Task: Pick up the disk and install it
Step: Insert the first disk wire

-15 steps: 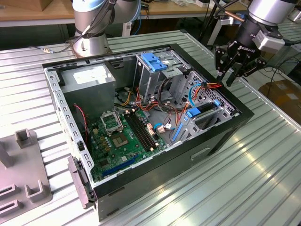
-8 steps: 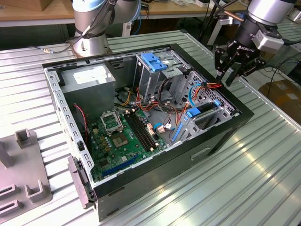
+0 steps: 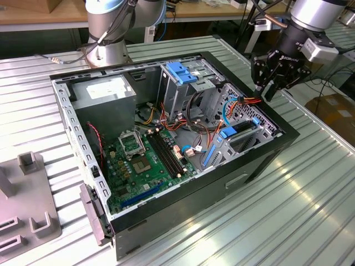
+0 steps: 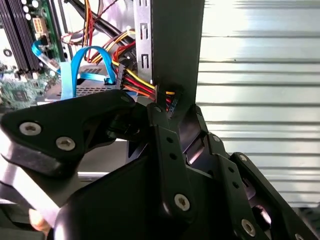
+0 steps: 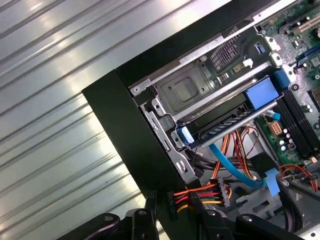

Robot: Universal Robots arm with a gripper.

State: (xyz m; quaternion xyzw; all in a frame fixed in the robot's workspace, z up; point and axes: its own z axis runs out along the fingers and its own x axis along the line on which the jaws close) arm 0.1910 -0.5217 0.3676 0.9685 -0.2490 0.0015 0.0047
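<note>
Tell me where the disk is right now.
The disk sits in a bay inside the computer case, toward the exterior view's right, beside the motherboard, with the gripper hovering above that edge.

Black gripper (image 4: 145, 145) close to case wall (image 4: 175, 45), blue cable (image 4: 67, 75), ribbed table (image 4: 260, 75)

Open black PC case (image 3: 194, 202) lies on its side mid ribbed metal table (image 3: 310, 210). Inside: green mobo (image 3: 141, 160) w/ black RAM slots (image 3: 166, 152) toward near left, grey PSU (image 3: 105, 94) far left, grey drive cage (image 3: 186, 91) w/ blue bracket (image 3: 180, 71) on top at far centre, red/yellow pwr cables (image 5: 200, 192) & blue SATA cable (image 5: 230, 165) by the right wall. Grey fixture block (image 3: 30, 194) sits on table at exterior view's left, apart from case; cardboard box (image 3: 333, 111) beyond table's right edge.
</note>
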